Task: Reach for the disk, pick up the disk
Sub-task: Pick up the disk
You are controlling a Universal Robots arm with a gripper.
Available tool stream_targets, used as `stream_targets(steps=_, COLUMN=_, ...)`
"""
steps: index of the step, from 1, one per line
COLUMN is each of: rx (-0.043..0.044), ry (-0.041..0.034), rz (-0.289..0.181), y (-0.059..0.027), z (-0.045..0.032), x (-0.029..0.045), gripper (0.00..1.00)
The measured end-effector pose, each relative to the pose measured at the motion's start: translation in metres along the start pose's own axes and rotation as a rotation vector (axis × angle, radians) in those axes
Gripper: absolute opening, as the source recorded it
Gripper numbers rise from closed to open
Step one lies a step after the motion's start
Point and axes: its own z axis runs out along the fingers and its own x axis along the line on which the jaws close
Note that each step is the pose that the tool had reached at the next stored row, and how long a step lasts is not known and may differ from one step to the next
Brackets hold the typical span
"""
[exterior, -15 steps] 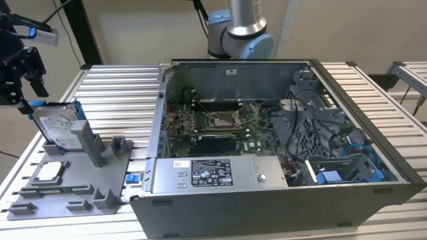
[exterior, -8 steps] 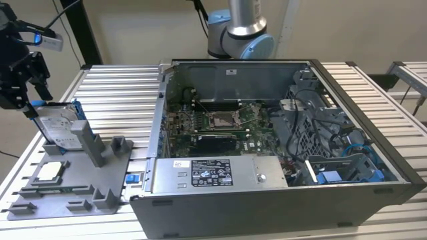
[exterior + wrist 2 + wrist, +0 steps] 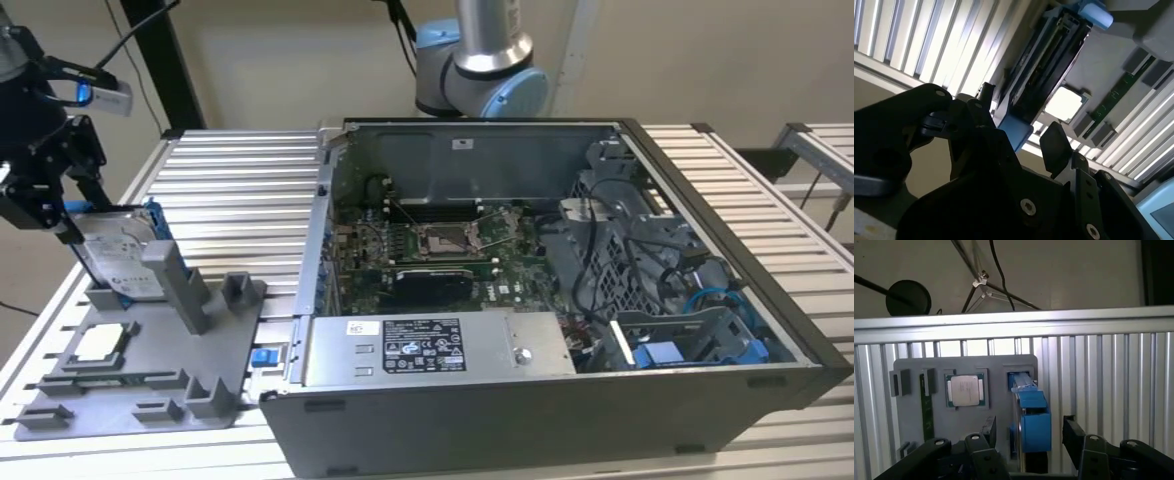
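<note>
**Open jaws straddle the upright disk in the fixture**

A ribbed aluminium table [image 3: 240, 190] carries everything. The largest object on it is a dark grey computer tower case [image 3: 534, 425], lying on its side with the panel off and the green motherboard exposed. A long grey metal box with a black-and-white sticker [image 3: 414, 350] sits along the case's near wall. Behind the case rises the silver and pale blue robot arm [image 3: 487, 60].

At the exterior view's left, just beside the case, lies a flat grey plastic fixture tray [image 3: 160, 385] with raised posts and slots.

The disk [image 3: 118, 255], a flat silver-grey hard drive with a white label in a bright blue plastic bracket, stands upright on its edge in a slot at the far end of this tray.

The black gripper [image 3: 56, 195] hangs directly above the disk. In both wrist views its 2 fingers are spread apart, 1 on each side of the blue bracket [image 3: 1029, 400], with a gap showing on both sides, so nothing is clamped. The second wrist view shows the same straddle along the disk's thin edge [image 3: 1046, 65].

A small square silver chip [image 3: 966, 390] rests in a recess of the tray, near the disk.
</note>
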Motion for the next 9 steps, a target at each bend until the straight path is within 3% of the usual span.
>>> stream_targets(steps=4, rx=-0.0002, ry=-0.0036, rz=0.000, y=0.0000, z=0.0064, x=0.0001, gripper=1.00)
stream_targets(steps=9, rx=0.0004, ry=-0.0037, rz=0.000, y=0.0000, z=0.0067, x=0.0001, gripper=1.00)
